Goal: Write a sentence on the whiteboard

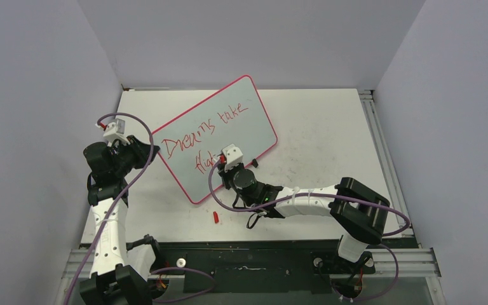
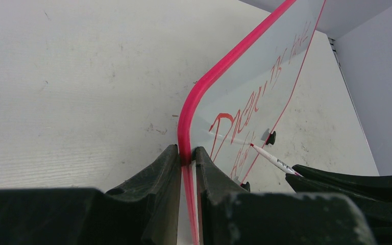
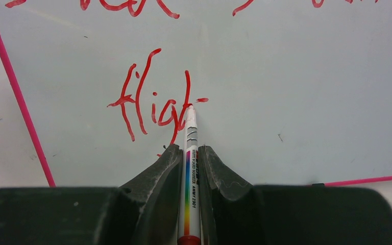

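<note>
Occupying the centre-left of the scene, the large rounded-corner rectangular whiteboard point(image 1: 254, 136), glossy pale grey-white with a thin red-pink rim, is propped at a tilt on the flat white table point(image 1: 330, 140). It is carrying red handwriting: "Dreams take" on the upper line and, beneath it, an unfinished word reading roughly "fligt" (the letters are loose). A small black clip foot point(image 1: 254, 163) is sitting on its long right-hand edge.

Item two, the slim white marker point(image 3: 190, 173) with a rainbow stripe down its barrel, is touching the board with its tip at the end of the lower word. The black two-finger right gripper point(image 3: 189, 150) is pinching that barrel, jaws drawn in tight on both sides.

Item three, the black left gripper point(image 2: 186, 152), is clamping the board's left rim just below a rounded corner, one finger on each face.

Item four, a small red piece point(image 1: 216, 217), is lying on the table near the board's nearest corner, apart from it.

Purple cables point(image 1: 121, 190) are looping along both white arms.
</note>
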`<control>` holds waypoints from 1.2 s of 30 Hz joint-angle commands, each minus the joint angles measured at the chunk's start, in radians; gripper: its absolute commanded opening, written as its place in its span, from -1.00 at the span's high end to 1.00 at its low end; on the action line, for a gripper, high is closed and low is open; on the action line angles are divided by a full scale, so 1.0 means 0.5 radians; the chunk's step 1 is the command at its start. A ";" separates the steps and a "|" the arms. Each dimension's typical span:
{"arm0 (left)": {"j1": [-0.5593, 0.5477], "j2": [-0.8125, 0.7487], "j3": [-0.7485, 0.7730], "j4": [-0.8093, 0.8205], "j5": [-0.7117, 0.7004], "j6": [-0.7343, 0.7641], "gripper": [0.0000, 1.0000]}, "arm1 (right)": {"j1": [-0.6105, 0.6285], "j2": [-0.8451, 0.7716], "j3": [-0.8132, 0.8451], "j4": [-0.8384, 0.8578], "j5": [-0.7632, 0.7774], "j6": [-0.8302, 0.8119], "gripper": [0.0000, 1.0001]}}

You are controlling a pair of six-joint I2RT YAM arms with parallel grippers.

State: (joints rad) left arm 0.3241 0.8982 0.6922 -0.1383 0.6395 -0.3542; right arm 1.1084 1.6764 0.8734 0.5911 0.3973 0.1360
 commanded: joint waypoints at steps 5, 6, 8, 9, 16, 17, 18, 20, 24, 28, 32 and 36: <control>-0.032 -0.002 0.012 0.019 0.080 0.018 0.74 | -0.029 -0.021 -0.069 0.058 0.075 0.059 0.89; -0.034 -0.002 0.012 0.019 0.080 0.018 0.74 | -0.029 -0.030 -0.076 0.057 0.075 0.059 0.89; -0.031 -0.002 0.012 0.018 0.080 0.018 0.74 | -0.030 -0.037 -0.088 0.046 0.079 0.059 0.89; -0.030 -0.002 0.012 0.019 0.080 0.018 0.74 | -0.029 -0.042 -0.094 0.044 0.080 0.059 0.89; -0.032 -0.002 0.012 0.019 0.080 0.018 0.74 | -0.015 -0.042 -0.140 0.030 0.058 0.087 0.89; -0.033 -0.002 0.012 0.019 0.080 0.020 0.74 | -0.010 -0.042 -0.144 0.030 0.059 0.090 0.89; -0.032 -0.002 0.012 0.019 0.082 0.018 0.74 | -0.006 -0.045 -0.149 0.031 0.059 0.088 0.89; -0.033 -0.002 0.012 0.019 0.081 0.019 0.74 | 0.001 -0.055 -0.152 0.026 0.065 0.083 0.89; -0.032 -0.002 0.011 0.019 0.080 0.019 0.74 | 0.010 -0.095 -0.151 0.018 0.082 0.070 0.89; -0.033 -0.005 0.012 0.016 0.076 0.021 0.74 | 0.032 -0.159 -0.149 0.002 0.117 0.047 0.89; -0.031 -0.005 0.015 0.016 0.075 0.023 0.74 | 0.047 -0.251 -0.122 -0.002 0.153 -0.013 0.89; -0.032 -0.002 0.015 0.015 0.074 0.021 0.74 | 0.035 -0.278 -0.079 0.018 0.124 -0.056 0.89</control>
State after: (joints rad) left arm 0.3229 0.8989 0.6922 -0.1383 0.6388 -0.3542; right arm 1.1244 1.5951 0.8021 0.5655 0.4465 0.1394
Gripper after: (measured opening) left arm 0.137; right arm 0.155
